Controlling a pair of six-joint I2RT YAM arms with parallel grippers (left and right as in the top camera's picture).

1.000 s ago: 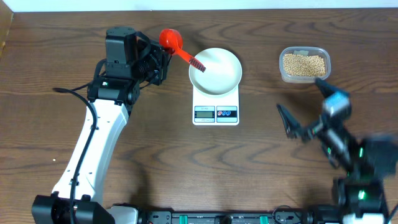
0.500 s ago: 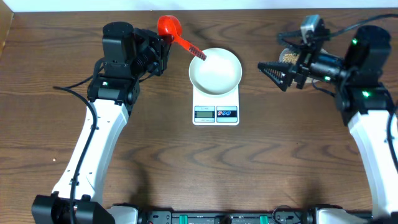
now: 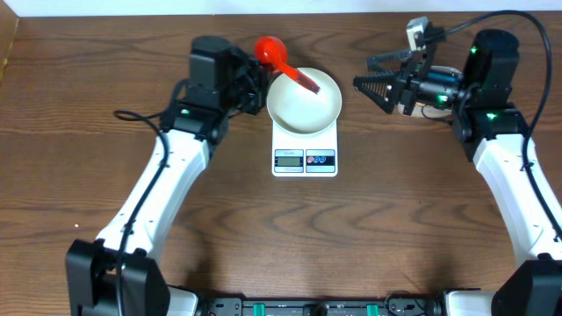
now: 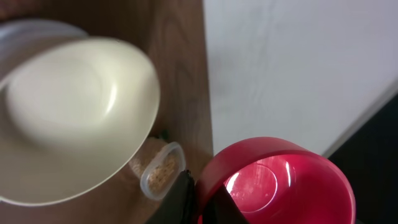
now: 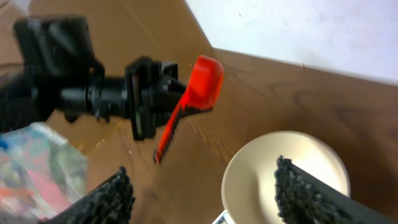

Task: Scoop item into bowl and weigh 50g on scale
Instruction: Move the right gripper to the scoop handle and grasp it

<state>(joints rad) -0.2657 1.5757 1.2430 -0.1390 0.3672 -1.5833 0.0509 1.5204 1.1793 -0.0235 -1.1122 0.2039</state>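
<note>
**A:** Two grippers, so what's each one up to?

**B:** Left gripper [image 3: 254, 74] is clamped on the red scoop [image 3: 270, 48] near its cup. The handle slants out over the white bowl [image 3: 299, 112]. Right gripper [image 3: 364, 74] is spread wide, nothing in it, tips aimed at the bowl.

**A:** And the rest?

**B:** Bowl's on the scale [image 3: 305, 140]. Beans [image 4: 163, 173] sit in a clear tub [image 4: 180, 155] past the bowl.

A dark wood-grain table [image 3: 263, 237] stands against a plain white wall [image 4: 298, 74].
</note>
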